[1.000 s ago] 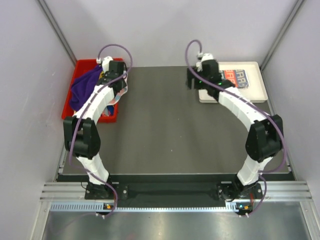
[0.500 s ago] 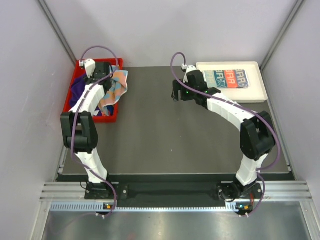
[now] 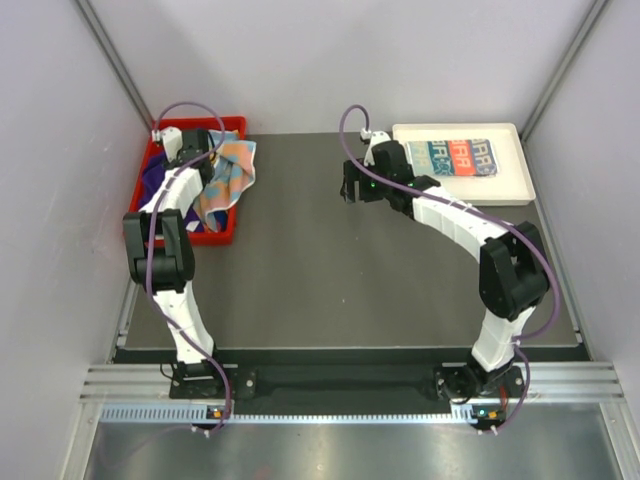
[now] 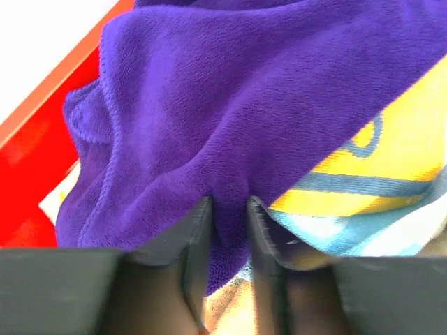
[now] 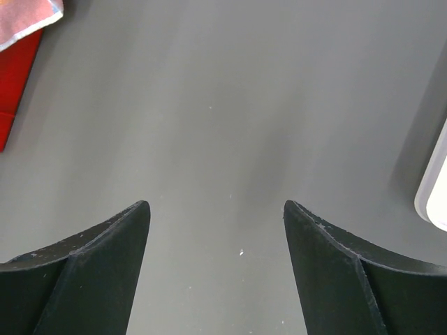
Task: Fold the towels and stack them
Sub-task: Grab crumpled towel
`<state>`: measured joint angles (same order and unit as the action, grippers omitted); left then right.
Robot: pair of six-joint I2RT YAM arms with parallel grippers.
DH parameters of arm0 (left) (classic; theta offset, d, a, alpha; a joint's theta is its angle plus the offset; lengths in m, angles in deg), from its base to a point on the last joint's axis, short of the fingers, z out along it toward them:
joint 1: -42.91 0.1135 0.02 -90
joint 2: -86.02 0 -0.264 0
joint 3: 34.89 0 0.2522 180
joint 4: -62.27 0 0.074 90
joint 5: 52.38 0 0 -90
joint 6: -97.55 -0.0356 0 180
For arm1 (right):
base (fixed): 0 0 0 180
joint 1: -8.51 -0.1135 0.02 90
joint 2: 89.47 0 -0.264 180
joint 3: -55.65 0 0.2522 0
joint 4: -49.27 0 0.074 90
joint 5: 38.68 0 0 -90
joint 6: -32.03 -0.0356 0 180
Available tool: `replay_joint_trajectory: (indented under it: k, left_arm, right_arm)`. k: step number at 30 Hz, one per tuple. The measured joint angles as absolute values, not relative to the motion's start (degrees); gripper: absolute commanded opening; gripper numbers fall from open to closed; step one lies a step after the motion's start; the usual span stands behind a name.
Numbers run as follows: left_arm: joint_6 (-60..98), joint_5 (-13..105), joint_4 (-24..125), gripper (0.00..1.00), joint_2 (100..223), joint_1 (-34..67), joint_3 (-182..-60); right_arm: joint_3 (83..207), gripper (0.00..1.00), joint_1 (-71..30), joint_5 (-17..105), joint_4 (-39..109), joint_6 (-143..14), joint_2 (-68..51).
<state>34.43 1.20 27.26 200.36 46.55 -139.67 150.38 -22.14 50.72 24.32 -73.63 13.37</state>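
Overhead and wrist views of two arms working at a dark worktop [image 3: 330,270].

Left pincer [image 4: 228,206] is reaching into the red bin [image 3: 215,238] at the far left corner. Its jaws are drawn close together and are pinching a fold of the purple towel [image 4: 230,105]. The fold is running down between the two fingers [image 4: 195,244], while the rest of the cloth is bulging above them and to their left, against the bin's wall. A yellow, teal and white cloth [image 4: 391,160] is lying under the purple towel's edge, touching it, just to the right of the pincer. In the overhead view a multicoloured towel [image 3: 228,175] is draping over the bin's right rim, beside the left wrist.

Right pincer [image 5: 216,206] is hovering over bare worktop between the bin and the white tray [image 3: 510,190]. Its jaws are spread wide and are gripping nothing. A folded lettered towel [image 3: 460,157] in teal, orange and white is lying flat in the tray, apart from the right pincer and off to its right.
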Motion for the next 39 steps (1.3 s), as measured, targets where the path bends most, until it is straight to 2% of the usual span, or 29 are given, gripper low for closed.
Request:
replay_joint_trajectory:
  k: [2,3,5,12,26,39]
  left_arm:
    - [34.27,1.75,27.58,0.15,200.36,46.57,-139.98]
    - [34.16,1.96,27.58,0.05,200.36,46.57,-140.06]
    - [34.10,2.29,27.87,0.00,200.36,46.59,-140.11]
    - [33.99,4.13,31.41,0.00,197.30,46.59,-136.00]
    - [34.43,9.00,45.55,0.00,178.39,45.08,-119.45]
    - [31.76,7.10,48.68,0.00,171.33,33.72,-114.84]
  right_arm:
    - [150.38,0.75,-22.25,50.54,24.35,-73.60,13.37]
    - [150.38,0.75,-22.25,50.52,24.43,-73.60,13.37]
    - [150.40,0.74,-22.25,50.45,24.46,-73.60,13.37]
    - [150.38,0.73,-22.25,49.97,24.83,-73.60,13.37]
    - [150.38,0.72,-22.49,49.93,24.83,-73.58,13.37]
    - [150.40,0.72,-22.51,50.34,24.83,-73.56,13.35]
